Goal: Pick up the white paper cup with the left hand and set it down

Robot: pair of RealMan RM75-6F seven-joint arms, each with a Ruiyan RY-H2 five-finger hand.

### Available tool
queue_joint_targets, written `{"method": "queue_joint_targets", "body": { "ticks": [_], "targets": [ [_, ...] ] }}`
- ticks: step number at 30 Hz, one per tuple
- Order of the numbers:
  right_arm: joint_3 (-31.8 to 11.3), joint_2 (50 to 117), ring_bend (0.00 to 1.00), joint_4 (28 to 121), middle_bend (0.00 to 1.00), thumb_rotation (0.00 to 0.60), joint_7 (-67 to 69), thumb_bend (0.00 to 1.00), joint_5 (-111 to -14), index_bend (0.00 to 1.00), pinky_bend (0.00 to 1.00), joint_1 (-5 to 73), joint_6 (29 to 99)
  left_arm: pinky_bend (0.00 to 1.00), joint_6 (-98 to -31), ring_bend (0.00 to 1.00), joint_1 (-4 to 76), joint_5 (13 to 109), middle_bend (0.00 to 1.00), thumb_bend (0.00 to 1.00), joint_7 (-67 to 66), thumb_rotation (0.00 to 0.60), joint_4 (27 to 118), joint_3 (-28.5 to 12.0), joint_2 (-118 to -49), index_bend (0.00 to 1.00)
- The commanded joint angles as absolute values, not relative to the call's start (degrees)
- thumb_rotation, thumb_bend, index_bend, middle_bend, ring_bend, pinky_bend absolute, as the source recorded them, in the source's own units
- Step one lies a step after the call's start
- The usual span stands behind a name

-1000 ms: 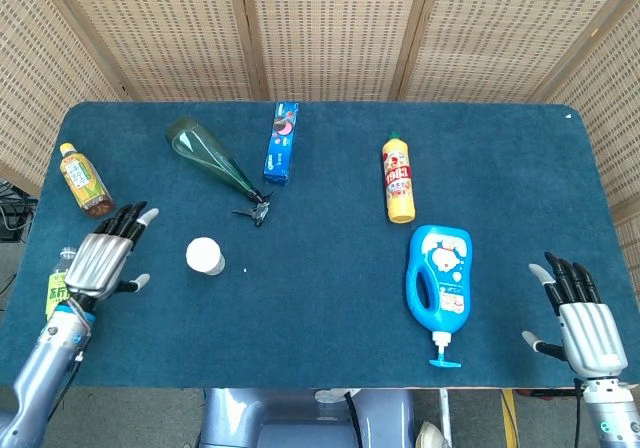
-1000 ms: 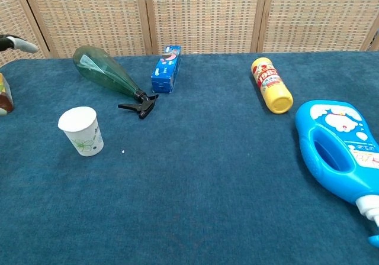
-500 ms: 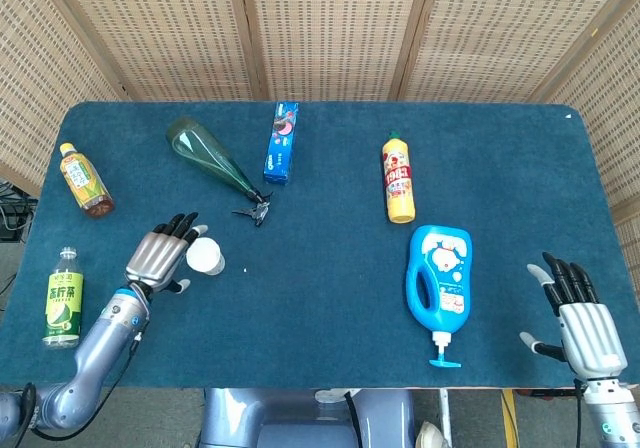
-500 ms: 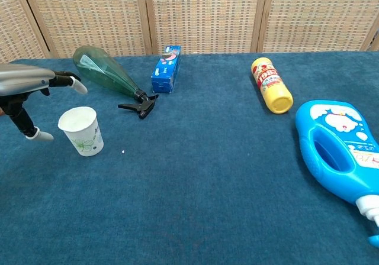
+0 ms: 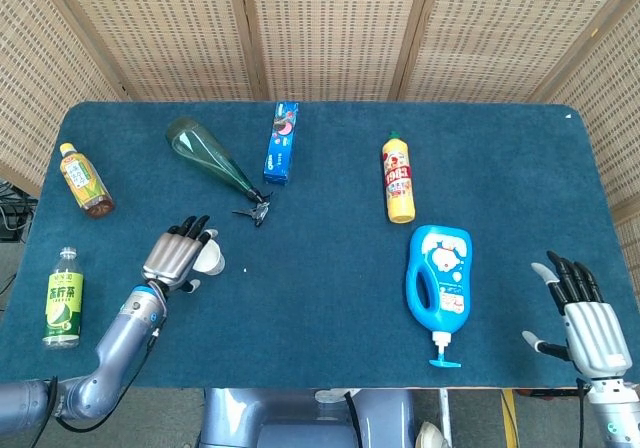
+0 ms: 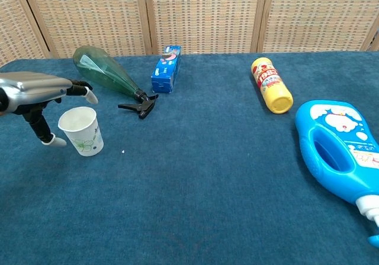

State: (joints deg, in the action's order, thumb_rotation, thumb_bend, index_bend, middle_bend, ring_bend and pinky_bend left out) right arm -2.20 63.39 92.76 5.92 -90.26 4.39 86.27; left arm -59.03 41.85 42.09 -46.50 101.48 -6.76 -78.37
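Observation:
The white paper cup [image 6: 81, 131] with a green leaf print stands upright on the blue table, left of centre; in the head view a good part of the cup [image 5: 212, 260] shows past my fingers. My left hand [image 5: 177, 256] is right at the cup's left side, fingers spread over its rim and thumb low beside it; in the chest view the left hand [image 6: 41, 93] holds nothing and a small gap to the cup shows. My right hand [image 5: 585, 318] hovers open at the table's near right corner, far from the cup.
A green spray bottle [image 5: 212, 157], a blue box [image 5: 282, 143] and a yellow bottle [image 5: 398, 178] lie across the far half. A large blue detergent bottle [image 5: 438, 279] lies right of centre. Two tea bottles [image 5: 85, 179] [image 5: 62, 297] lie along the left edge.
My left hand has swept right from the left edge to the cup and now reaches over its rim. The cup and the right hand have stayed put.

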Motion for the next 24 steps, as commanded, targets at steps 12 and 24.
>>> {"method": "queue_joint_targets", "body": {
  "ticks": [12,24],
  "targets": [
    [-2.2,62.5,0.00,93.0,0.00,0.600,8.0,0.00,-90.5,0.00,0.00,4.1,86.9,0.37,-62.6,0.23,41.8,42.9,0.24,0.31,-42.9,0.600,97.7,-5.6,-81.8,0.38],
    [-2.0,62.5,0.00,93.4,0.00,0.600,7.9,0.00,-90.8,0.00,0.00,4.1,86.9,0.37,-64.6,0.23,35.8,55.3,0.24,0.31,-17.9,0.600,97.9,-9.1,-83.7,0.37]
  ]
}}
